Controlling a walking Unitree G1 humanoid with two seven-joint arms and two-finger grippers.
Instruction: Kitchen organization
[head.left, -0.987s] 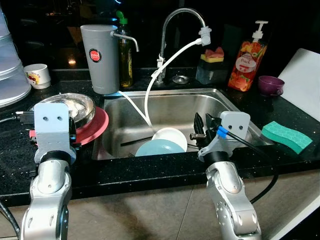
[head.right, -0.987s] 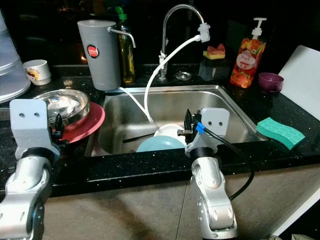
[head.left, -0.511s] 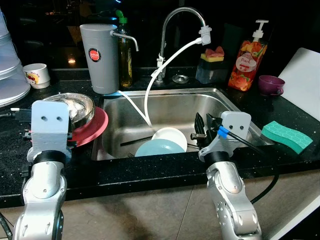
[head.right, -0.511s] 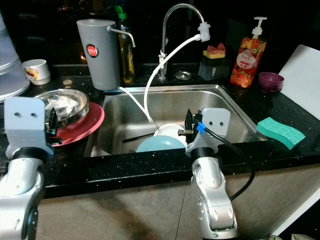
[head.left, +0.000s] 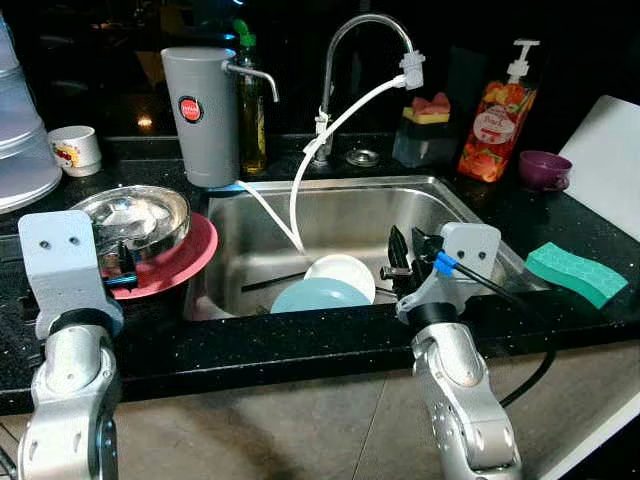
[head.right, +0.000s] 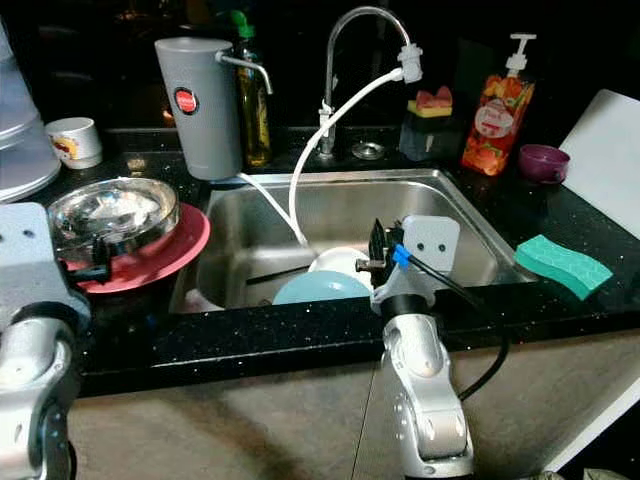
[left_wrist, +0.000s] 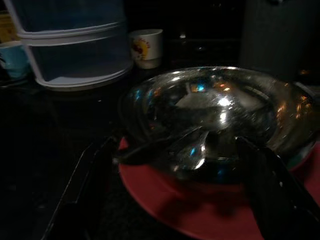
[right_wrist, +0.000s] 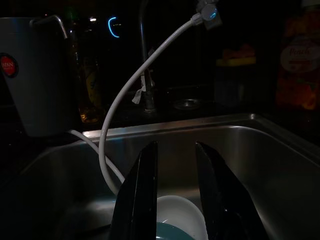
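Observation:
A steel bowl (head.left: 131, 214) sits on a red plate (head.left: 183, 262) on the black counter left of the sink (head.left: 352, 206). My left gripper (left_wrist: 177, 146) is open just in front of that bowl, at the plate's near rim, with its fingers (left_wrist: 95, 185) spread wide and nothing between them. Inside the sink lie a white bowl (head.left: 341, 272) and a light blue plate (head.left: 316, 297). My right gripper (head.left: 405, 256) hovers over the sink's front edge, to the right of the two dishes; it is open, with a narrow gap between its fingers (right_wrist: 142, 200), and empty.
A faucet (head.left: 352, 40) with a white hose (head.left: 330, 130) arches over the sink. A grey water jug (head.left: 200, 115), an oil bottle (head.left: 250, 110), a soap dispenser (head.left: 493, 115) and a purple cup (head.left: 544, 168) line the back. A green sponge (head.left: 580, 272) lies on the right, a white mug (head.left: 75, 150) on the left.
My left arm has pulled back toward me and to the left, so more of the steel bowl and red plate is uncovered. The right arm has stayed put.

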